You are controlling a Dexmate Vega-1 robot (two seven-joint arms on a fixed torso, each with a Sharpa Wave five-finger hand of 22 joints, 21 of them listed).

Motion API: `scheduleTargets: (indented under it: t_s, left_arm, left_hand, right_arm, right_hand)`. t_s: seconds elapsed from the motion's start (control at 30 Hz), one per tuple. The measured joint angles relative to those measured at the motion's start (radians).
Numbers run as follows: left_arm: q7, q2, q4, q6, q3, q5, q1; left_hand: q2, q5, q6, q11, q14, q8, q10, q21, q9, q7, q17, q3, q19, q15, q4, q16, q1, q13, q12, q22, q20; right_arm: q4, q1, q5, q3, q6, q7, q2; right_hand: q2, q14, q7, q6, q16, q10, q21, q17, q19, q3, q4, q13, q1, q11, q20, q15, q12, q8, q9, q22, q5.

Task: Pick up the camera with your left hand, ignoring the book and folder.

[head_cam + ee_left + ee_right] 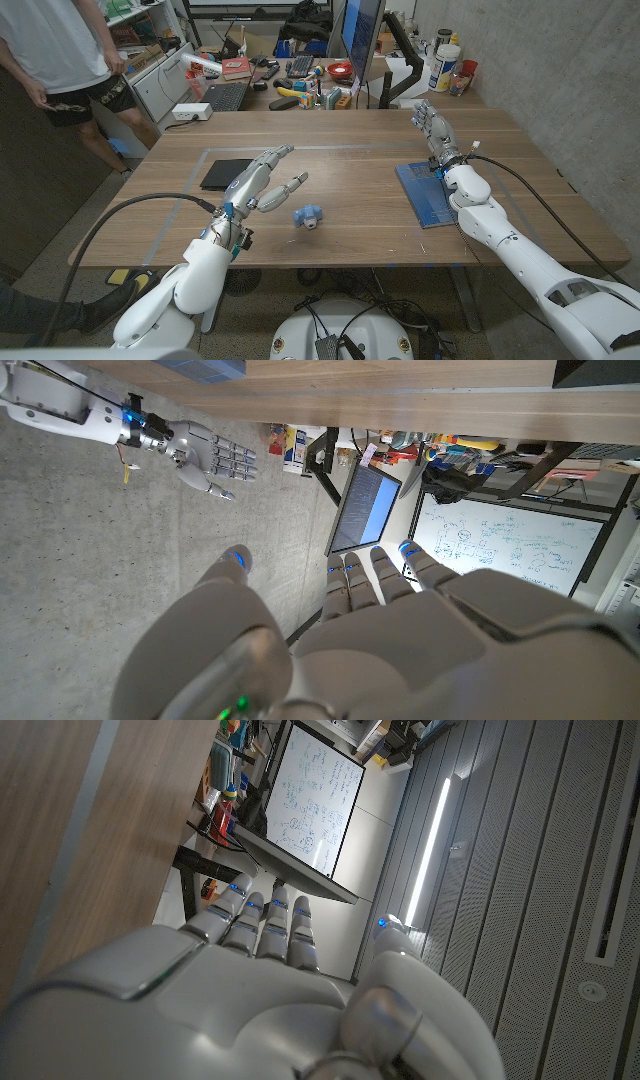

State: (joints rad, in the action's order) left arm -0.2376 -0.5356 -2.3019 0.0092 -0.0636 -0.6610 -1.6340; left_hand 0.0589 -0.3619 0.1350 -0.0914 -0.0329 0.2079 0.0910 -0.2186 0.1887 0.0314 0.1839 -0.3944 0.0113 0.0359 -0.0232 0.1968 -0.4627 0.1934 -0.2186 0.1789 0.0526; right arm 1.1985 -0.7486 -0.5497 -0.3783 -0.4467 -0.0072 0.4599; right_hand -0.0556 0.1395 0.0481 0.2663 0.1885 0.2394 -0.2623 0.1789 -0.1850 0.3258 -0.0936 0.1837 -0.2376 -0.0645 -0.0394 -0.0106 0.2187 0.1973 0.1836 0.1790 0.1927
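arms: glossy white rounded shells, black cables trailing from the forearms
left robot hand (262, 180): grey segmented fingers, blue-lit wrist
right robot hand (434, 125): grey, blue-lit fingertips

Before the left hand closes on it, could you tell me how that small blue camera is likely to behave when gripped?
The camera looks small and toy-like, so probably light and rigid. Its rounded shape may let it roll or skid on the smooth wooden table if nudged. The left hand hovers open beside it, not touching.
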Motion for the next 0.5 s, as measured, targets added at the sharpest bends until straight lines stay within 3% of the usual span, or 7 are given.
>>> scheduleTargets:
  t_s: [0.5]
  left_arm:
    - [0.018,0.014,-0.027,0.037,0.003,-0.053,-0.023]
  left_hand:
    - [0.000,0.000,0.010,-0.001,-0.018,0.000,0.009,-0.008,0.000,0.010,0.000,0.000,-0.016,0.000,0.000,0.000,0.000,0.000,0.000,0.001,0.016]
  right_arm:
    - [-0.004,0.001,-0.003,0.003,-0.003,0.002,0.001]
  right_hand:
    - [0.000,0.000,0.000,0.000,0.000,0.000,0.003,0.000,0.000,0.000,0.000,0.000,0.000,0.000,0.000,0.000,-0.004,0.000,0.000,0.000,0.000]
